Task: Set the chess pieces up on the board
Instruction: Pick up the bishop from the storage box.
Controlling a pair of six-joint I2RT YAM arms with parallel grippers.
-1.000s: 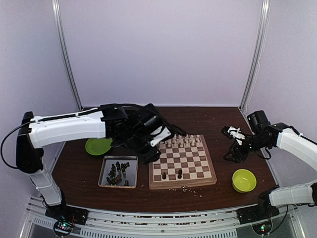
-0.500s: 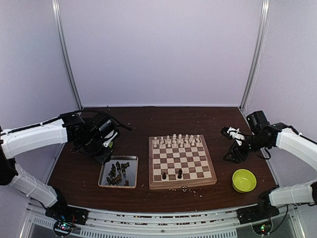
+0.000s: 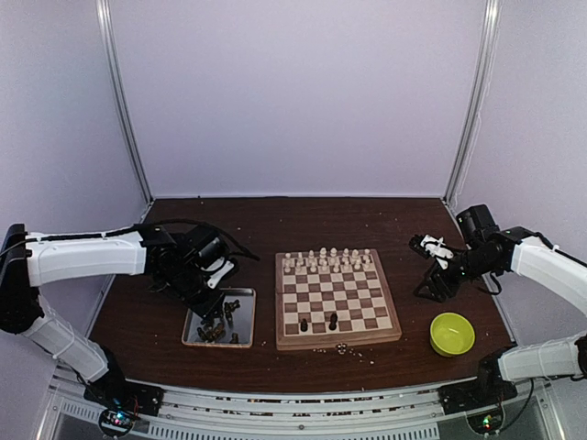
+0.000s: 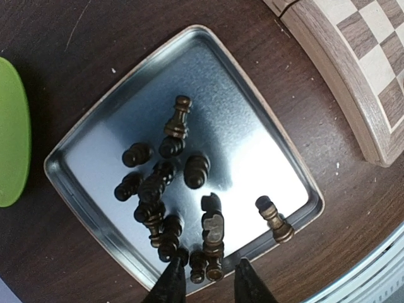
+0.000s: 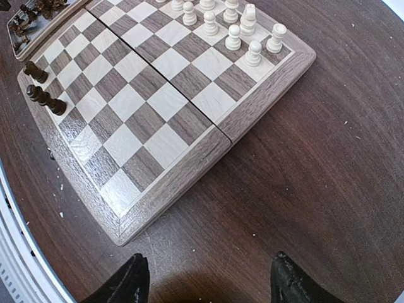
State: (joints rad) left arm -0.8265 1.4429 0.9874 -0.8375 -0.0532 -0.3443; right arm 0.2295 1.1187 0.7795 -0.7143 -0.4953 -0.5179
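Dark brown chess pieces (image 4: 196, 170) are lying heaped in a silver metal tray (image 4: 252, 151). Most are tipped on their sides and touching one another, and one is lying apart near a corner of the tray. The tray is sitting on the brown bench (image 3: 367, 220), just left of the board (image 3: 337, 298), which is resting near the middle of the bench. Two more dark pieces (image 3: 304, 324) are standing upright on the near left part of the board, close to each other. Pale cream pieces (image 3: 330, 259) are filling its two far rows.

The left tool (image 4: 208, 287) is hovering over the tray. Its jaws are standing a little apart, with a couple of the heaped pieces showing in the gap. Nothing is clamped between them, and I cannot tell whether the fingertips are touching any piece. From above, the left arm is covering the far left part of the tray. A green dish (image 4: 9, 132) is showing only as an edge in the left wrist view.

The right tool (image 5: 208, 284) is hanging over bare bench right of the board, jaws spread wide and gripping nothing. A green bowl (image 3: 452, 333) is sitting near it, toward the near right. Small pale specks (image 3: 341, 348) are lying scattered beside the board's near edge.
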